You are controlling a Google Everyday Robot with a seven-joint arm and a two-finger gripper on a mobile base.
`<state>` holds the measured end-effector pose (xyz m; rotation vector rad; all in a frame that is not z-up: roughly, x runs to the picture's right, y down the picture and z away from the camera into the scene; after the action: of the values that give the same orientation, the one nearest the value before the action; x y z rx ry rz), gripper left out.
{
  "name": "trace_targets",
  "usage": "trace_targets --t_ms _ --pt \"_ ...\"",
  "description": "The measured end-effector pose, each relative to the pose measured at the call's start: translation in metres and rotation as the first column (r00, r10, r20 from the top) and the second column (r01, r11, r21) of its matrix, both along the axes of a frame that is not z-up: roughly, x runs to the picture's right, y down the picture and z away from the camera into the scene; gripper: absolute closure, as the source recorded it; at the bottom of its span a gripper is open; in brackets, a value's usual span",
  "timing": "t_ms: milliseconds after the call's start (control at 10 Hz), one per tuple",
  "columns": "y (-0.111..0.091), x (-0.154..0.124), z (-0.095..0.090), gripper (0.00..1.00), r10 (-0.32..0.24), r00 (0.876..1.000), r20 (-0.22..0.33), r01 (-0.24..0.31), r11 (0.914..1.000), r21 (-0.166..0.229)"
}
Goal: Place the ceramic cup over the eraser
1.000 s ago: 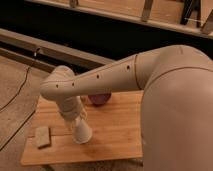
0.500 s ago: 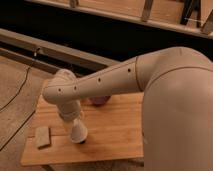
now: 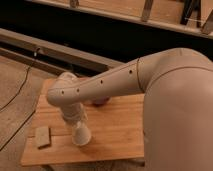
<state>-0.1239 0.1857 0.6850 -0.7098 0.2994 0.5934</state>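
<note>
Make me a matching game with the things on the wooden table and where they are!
Things:
1. ceramic cup
2. tan block
3. dark maroon bowl
4. pincer

Places:
A. mostly hidden behind the arm
B. near the table's left front corner
C. wide end down on the table, under the arm's tip
D. at the arm's tip, shut on the cup

Pairs: 1-C, 2-B, 3-A, 4-D
</note>
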Motion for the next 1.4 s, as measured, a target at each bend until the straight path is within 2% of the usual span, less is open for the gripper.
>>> trace_targets --t_ms 300,900,1000,1200,1400 --pt "0.002 0.007 0.007 1.0 -0.003 1.0 -0.022 0.003 0.9999 -0.01" --pt "0.014 -0.017 0.035 0.99 0.011 1.0 -0.01 -0.011 0.9995 -0.03" --pt "0.016 -0.018 0.036 0.95 0.01 1.0 -0.013 -0.01 0.9992 -0.038" --pt "0.02 -0.023 0.038 0.73 -0.005 1.0 -0.001 0.005 0.9971 -0.076" --pt "0.019 -0.032 0.038 0.58 -0.008 1.0 0.016 0.01 0.9951 -0.099"
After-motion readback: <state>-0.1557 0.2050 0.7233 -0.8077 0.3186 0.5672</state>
